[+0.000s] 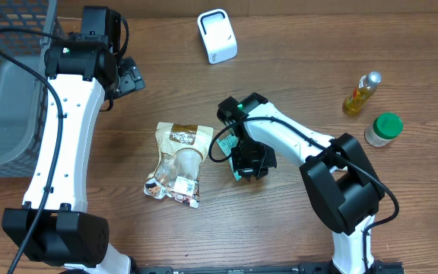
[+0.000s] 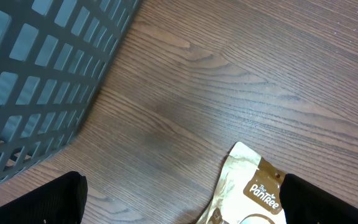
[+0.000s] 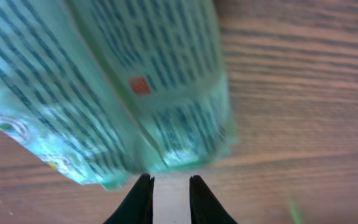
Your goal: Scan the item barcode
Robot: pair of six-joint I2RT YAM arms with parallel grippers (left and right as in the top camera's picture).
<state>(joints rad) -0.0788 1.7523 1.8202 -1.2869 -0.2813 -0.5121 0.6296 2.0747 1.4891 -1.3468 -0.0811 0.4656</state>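
Observation:
A teal printed packet [image 3: 104, 81] fills the top of the right wrist view, blurred. Its pale bottom edge lies just beyond my right gripper's [image 3: 169, 179] narrow black fingers, which are nearly shut. From overhead, that gripper [image 1: 251, 161] covers most of the packet [image 1: 237, 174] at mid-table. The white barcode scanner [image 1: 217, 36] stands at the back centre. My left gripper [image 1: 128, 76] hovers at the back left, wide open. Its fingers [image 2: 48, 202] frame bare wood and the top of a gold-and-brown Pantree pouch [image 2: 253, 193]. No barcode shows on the packet.
The Pantree pouch [image 1: 177, 164] lies flat left of the right gripper. A grey mesh basket [image 1: 6, 91] sits at the left edge. A small yellow bottle [image 1: 361, 93] and a green-lidded jar [image 1: 383, 129] stand at the right.

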